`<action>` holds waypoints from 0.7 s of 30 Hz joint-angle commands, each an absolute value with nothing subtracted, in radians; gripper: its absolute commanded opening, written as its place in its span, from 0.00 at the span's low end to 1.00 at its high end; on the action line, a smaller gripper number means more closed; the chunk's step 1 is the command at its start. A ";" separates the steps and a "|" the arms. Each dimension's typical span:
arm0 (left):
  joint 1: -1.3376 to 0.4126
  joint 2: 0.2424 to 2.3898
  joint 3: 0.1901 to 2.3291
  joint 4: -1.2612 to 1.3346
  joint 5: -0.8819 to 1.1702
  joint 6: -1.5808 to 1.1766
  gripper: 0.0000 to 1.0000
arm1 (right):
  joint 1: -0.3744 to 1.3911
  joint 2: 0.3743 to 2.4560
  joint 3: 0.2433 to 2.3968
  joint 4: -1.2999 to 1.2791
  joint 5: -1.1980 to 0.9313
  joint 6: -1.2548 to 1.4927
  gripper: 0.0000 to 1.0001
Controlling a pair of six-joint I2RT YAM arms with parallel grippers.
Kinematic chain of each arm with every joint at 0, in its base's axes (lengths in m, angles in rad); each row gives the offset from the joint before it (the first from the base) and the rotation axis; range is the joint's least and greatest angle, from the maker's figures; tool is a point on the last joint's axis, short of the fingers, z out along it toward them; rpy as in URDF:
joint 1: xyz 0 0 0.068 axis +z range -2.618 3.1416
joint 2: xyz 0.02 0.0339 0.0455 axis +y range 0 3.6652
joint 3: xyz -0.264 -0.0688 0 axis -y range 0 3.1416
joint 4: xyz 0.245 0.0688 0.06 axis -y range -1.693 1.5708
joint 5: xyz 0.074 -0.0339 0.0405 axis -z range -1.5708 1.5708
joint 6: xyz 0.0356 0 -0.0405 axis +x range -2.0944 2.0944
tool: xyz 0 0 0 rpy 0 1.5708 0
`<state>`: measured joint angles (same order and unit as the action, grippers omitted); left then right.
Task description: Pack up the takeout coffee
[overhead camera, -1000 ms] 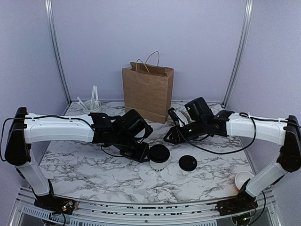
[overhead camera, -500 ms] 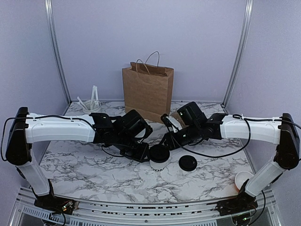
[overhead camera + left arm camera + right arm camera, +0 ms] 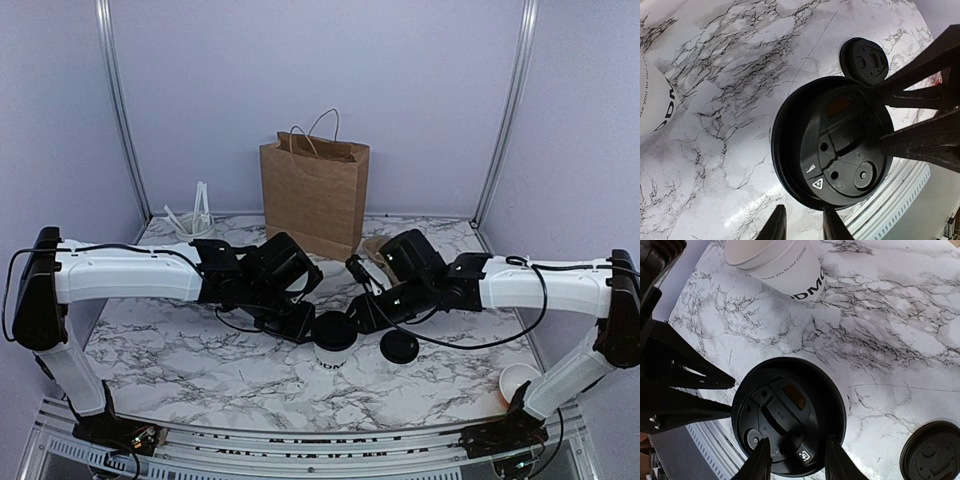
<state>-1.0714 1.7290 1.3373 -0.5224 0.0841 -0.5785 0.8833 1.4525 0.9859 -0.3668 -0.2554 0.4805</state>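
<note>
— At the front middle of the counter (image 3: 200, 370), what sits between the two arms?

— The takeout coffee (image 3: 336, 352): a white cup standing upright under a round black lid (image 3: 832, 150). From above, the letters "DM" show on its side.

— Can anything be read on the lid?

— There is a small triangle mark and some raised print too small to make out. The right wrist view adds a tiny pale square near the rim. An orange-brown patch shows at the sip opening.

— How is the left gripper (image 3: 804, 210)?

— Its fingers are slightly parted, with marble showing between them and the tips at the lid's rim. Nothing is clamped. I cannot tell whether they touch the lid.

— And the right gripper (image 3: 799, 440)?

— It is spread wider and released, with its fingers reaching over the lid's edge from a neighbouring side.

— Is there other writing?

— A second cup (image 3: 777, 267), also white, stands near the coffee in both wrist views. It reads "ODMO" in large black letters, with a small line ending "you to our COFFEE".

— What else is there?

— A loose lid (image 3: 399, 346) lies on the counter to the coffee's right, apart from it. A brown paper bag (image 3: 315, 195) stands at the back.
</note>
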 commanded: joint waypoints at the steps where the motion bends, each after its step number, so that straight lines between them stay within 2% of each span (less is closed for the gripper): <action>1: -1.047 1.741 1.330 -0.521 0.070 -0.554 0.26 | 0.899 1.396 0.959 -0.333 -0.238 0.554 0.36; 21: -0.999 1.821 1.421 -0.521 0.078 -0.487 0.26 | 0.970 1.402 0.934 -0.213 -0.248 0.659 0.36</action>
